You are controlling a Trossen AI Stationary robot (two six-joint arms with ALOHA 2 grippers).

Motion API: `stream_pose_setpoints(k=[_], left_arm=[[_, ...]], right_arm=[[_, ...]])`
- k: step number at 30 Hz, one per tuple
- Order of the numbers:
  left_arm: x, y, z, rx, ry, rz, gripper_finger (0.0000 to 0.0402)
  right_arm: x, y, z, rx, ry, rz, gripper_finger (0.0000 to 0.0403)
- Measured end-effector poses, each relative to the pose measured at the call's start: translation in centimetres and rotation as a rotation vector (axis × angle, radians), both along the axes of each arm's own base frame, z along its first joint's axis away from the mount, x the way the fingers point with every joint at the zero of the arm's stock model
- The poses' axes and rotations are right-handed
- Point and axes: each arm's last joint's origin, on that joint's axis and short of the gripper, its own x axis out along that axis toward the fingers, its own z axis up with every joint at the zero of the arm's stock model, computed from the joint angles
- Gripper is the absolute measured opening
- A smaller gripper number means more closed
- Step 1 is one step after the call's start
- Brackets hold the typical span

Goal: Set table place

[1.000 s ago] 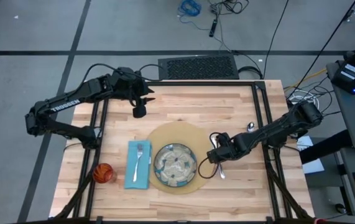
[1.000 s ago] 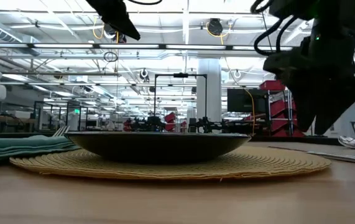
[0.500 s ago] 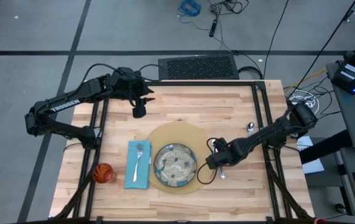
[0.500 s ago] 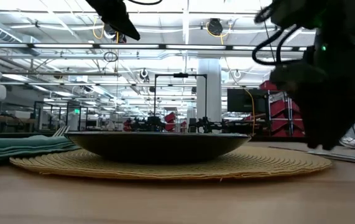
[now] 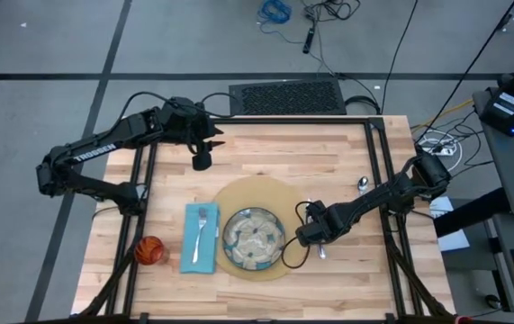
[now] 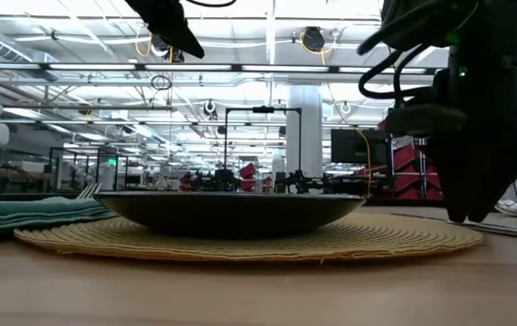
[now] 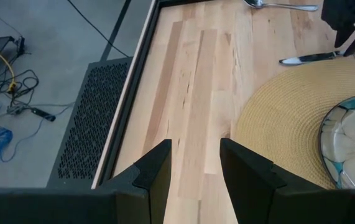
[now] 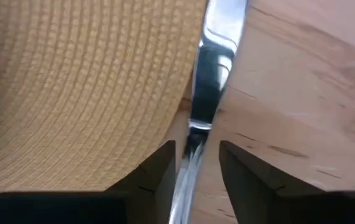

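Orange cup (image 5: 149, 250): near left corner of the table (image 5: 266, 297), just beside the napkin.
Napkin (image 5: 199, 239): light-blue, left of the mat, touching its edge; fork (image 5: 200, 232) lies on it, tines toward the far side.
Plate (image 5: 254, 238): greenish patterned, on the round tan mat (image 5: 255, 193), toward the mat's near side.
Knife (image 8: 213, 56): flat on the wood along the mat's right edge; long axis runs near-to-far, in line with the right gripper's fingers.
Right gripper (image 5: 309, 236): low over the knife just right of the mat; its wrist view shows the knife's handle end running down between the two fingers (image 8: 157, 177), which stand slightly apart with a sliver of gap either side. Judged to be closing for a pinch; no lift visible.
Key relation: knife lies directly under and between the right gripper's tips; the right arm is by far the nearer one.
Spoon (image 5: 363, 184): farther back on the right, on bare wood, well apart from the mat.
Left gripper (image 5: 202, 162): waiting above the far left of the table, fingers parted, holding nothing.
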Motion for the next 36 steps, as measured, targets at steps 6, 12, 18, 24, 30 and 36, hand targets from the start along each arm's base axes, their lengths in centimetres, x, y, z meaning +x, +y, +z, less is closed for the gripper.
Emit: stream_pose_setpoints(k=[6, 12, 18, 24, 30, 36], left_arm=[[-0.01, -0.01, -0.02, -0.001, 0.002, 0.0, 0.0123], [-0.05, -0.02, -0.07, -0.003, 0.008, 0.0, 0.0123], [-0.05, -0.02, -0.07, -0.003, 0.008, 0.0, 0.0123], [-0.14, -0.13, -0.22, -0.012, 0.027, -0.003, 0.0123], [-0.06, -0.36, -0.25, -0.013, 0.03, -0.013, 0.0123], [-0.06, -0.37, -0.25, -0.014, 0.03, -0.012, 0.0123]], right_arm=[[0.0, -0.01, 0.0, -0.003, -0.002, -0.013, 0.0064], [0.31, 0.1, 0.05, 0.01, -0.036, -0.016, 0.0032], [0.47, 0.17, 0.03, 0.015, -0.05, -0.019, 0.0034], [0.58, 0.22, -0.34, 0.009, -0.032, -0.021, 0.0035], [0.32, 0.15, -0.42, 0.01, 0.011, 0.056, 0.0036], [0.06, 0.0, -0.48, 0.007, 0.049, 0.107, 0.0036]])
